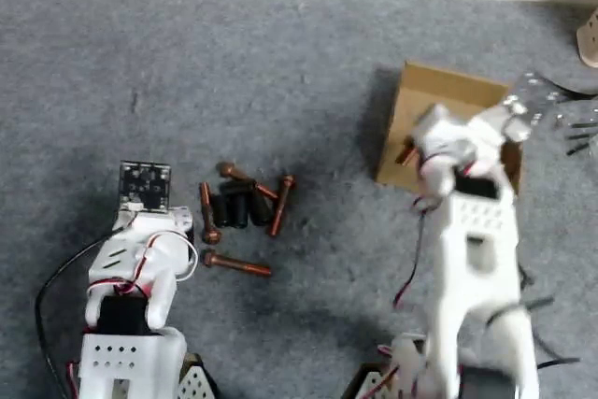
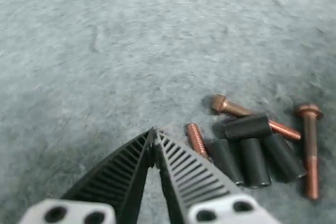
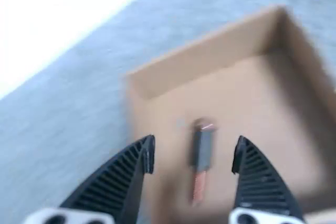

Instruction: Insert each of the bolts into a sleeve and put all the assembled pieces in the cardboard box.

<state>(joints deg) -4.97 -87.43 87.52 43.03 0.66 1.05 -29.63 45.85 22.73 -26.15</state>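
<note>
My right gripper [image 3: 194, 141] hangs partly open and empty over the cardboard box [image 3: 210, 59], with one assembled piece [image 3: 201, 153] lying on the box floor below it, so I judge that one delivered. My left gripper [image 2: 156, 136] is closed on nothing, parked beside the loose bolts [image 2: 310, 150] and sleeves [image 2: 255, 161] on the desk [image 2: 105, 51], presumably ready for the next pairing.
</note>
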